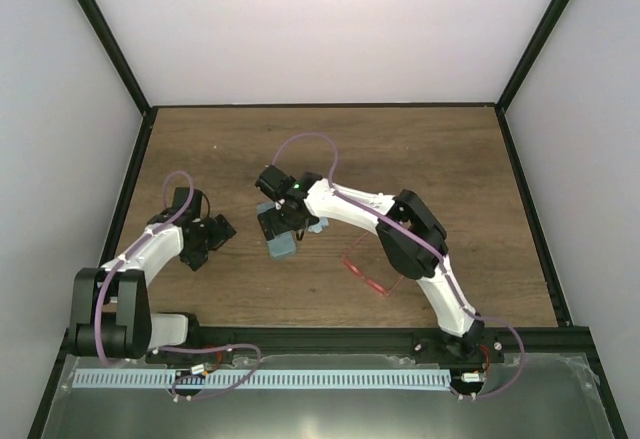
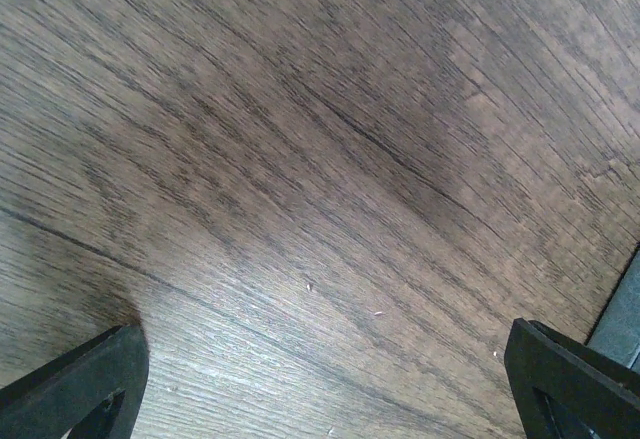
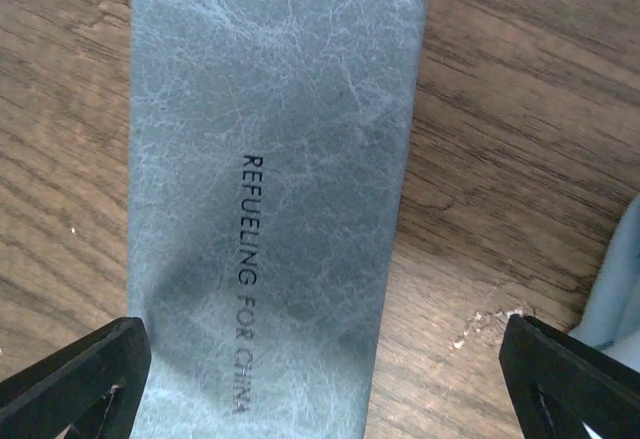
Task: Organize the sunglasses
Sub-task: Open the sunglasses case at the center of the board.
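Note:
The red sunglasses point(image 1: 364, 273) lie on the table, partly under my right arm, right of the case. The grey-blue case point(image 1: 281, 243) lies shut near the table's middle; in the right wrist view the case point(image 3: 270, 179) fills the left and centre, printed "REFUELING FOR CHINA". My right gripper point(image 1: 279, 214) hangs just above the case, jaws wide open, one fingertip point(image 3: 75, 379) at the case's left edge, the other point(image 3: 570, 379) over bare wood. My left gripper point(image 1: 205, 242) is open and empty over bare wood, left of the case; its fingertips point(image 2: 70, 384) show at the bottom corners.
A light blue cloth point(image 1: 316, 225) lies beside the case, under my right wrist; its edge shows in the right wrist view point(image 3: 615, 289). Black frame rails point(image 1: 130, 189) and white walls bound the wooden table point(image 1: 400, 149).

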Tool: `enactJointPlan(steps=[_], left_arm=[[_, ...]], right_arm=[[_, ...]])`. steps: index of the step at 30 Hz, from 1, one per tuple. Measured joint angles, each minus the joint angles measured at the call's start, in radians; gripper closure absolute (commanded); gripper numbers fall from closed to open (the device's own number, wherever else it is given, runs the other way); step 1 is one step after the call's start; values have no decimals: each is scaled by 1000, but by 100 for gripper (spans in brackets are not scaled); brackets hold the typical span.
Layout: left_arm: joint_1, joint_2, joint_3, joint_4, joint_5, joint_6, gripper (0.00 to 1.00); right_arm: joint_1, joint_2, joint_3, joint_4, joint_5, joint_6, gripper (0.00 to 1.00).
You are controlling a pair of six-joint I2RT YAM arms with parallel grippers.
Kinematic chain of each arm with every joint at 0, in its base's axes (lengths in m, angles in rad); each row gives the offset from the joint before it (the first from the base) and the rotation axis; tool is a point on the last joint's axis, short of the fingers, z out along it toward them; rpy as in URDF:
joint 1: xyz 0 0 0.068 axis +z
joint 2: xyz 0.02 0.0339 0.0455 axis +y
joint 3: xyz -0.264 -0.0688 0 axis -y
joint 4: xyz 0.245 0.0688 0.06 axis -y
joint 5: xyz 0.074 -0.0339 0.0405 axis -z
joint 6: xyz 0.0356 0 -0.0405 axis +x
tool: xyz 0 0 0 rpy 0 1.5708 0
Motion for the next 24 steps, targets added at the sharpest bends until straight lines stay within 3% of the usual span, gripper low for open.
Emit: enactJointPlan(steps=[14,24], left_arm=[[23,35,15,12,-3,42,0],[53,68,32,44,-12,79,0]], right_arm=[[14,109,161,-52,28,0,5],[18,152,204,-80,43,0,15]])
